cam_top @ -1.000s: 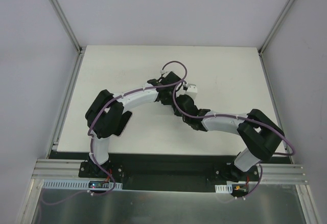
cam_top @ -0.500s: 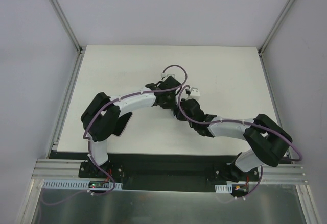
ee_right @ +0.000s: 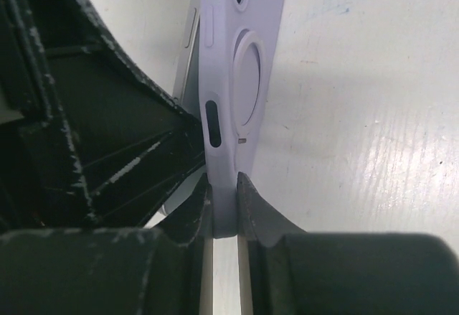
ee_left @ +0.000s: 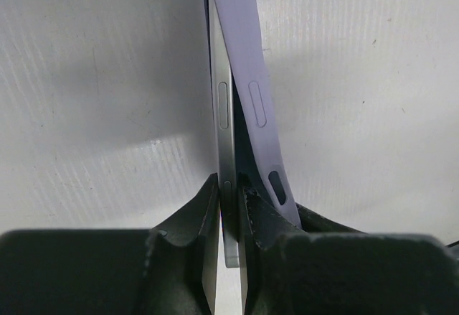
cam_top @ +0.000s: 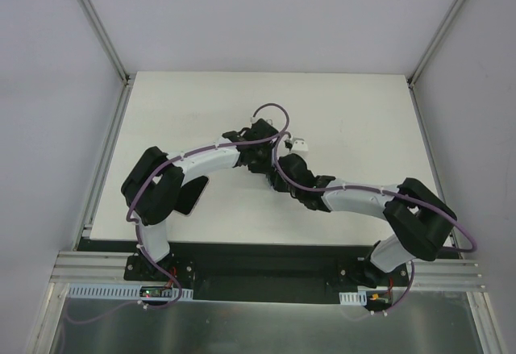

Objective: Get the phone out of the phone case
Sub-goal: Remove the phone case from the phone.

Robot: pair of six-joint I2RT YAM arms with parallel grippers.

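Now | left end effector: clamped on phone edge, centre frame | right end effector: clamped on lilac phone case, splayed right of phone | white table behind.

Overhead camera looks down from behind the arm bases onto the tabletop; wrist cameras peer close along left hand and right hand; both share the phone and phone case.

case: plain lavender | phone: silver-grey edge | counter: white | left hand, right hand: black | arms: white, black joints | cables: purple
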